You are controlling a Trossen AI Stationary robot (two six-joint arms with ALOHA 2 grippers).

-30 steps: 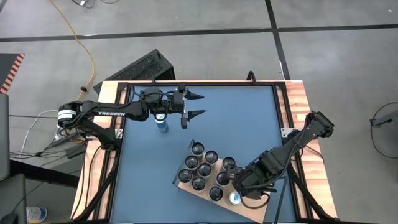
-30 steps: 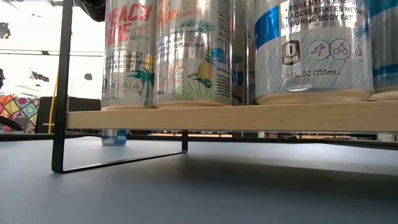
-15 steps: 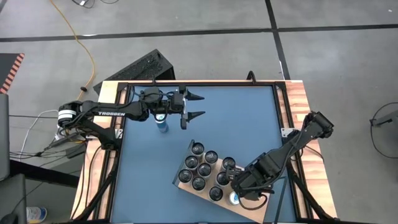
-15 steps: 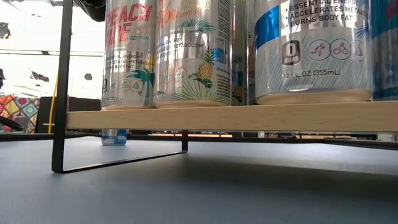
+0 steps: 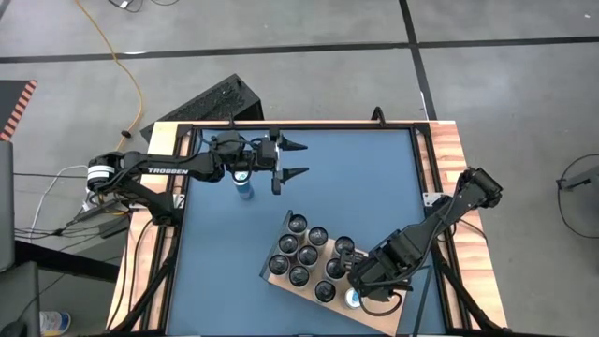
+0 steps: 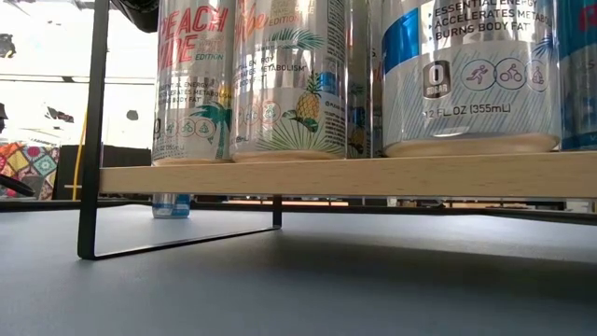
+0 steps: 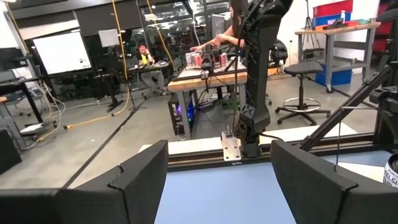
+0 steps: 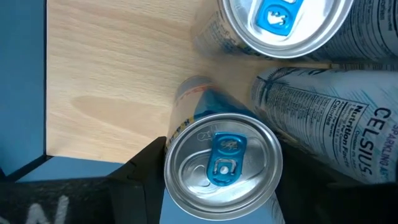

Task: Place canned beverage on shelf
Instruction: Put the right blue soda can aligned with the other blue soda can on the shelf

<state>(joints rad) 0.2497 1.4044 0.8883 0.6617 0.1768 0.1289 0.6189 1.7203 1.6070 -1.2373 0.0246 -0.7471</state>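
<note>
The shelf, a light-wood board on black legs, stands near the table's front right with several cans on it. In the low view those cans stand upright on the board. My right gripper points down over the shelf's near right corner, shut on a silver can with a blue tab. Another blue can stands upright on the table at the far left. My left gripper hovers level beside it, open, with nothing between its fingers. My right gripper pinches the can's side wall just below the top rim between its two fingers. The fingers come from above, pointing down. The can is upright, and its foot looks set on the shelf's board, close beside two other cans.
Bare wood shows on the shelf beside the held can. The blue table top lies between the two arms. Wooden strips edge the table. In the low view a black shelf leg stands on the table.
</note>
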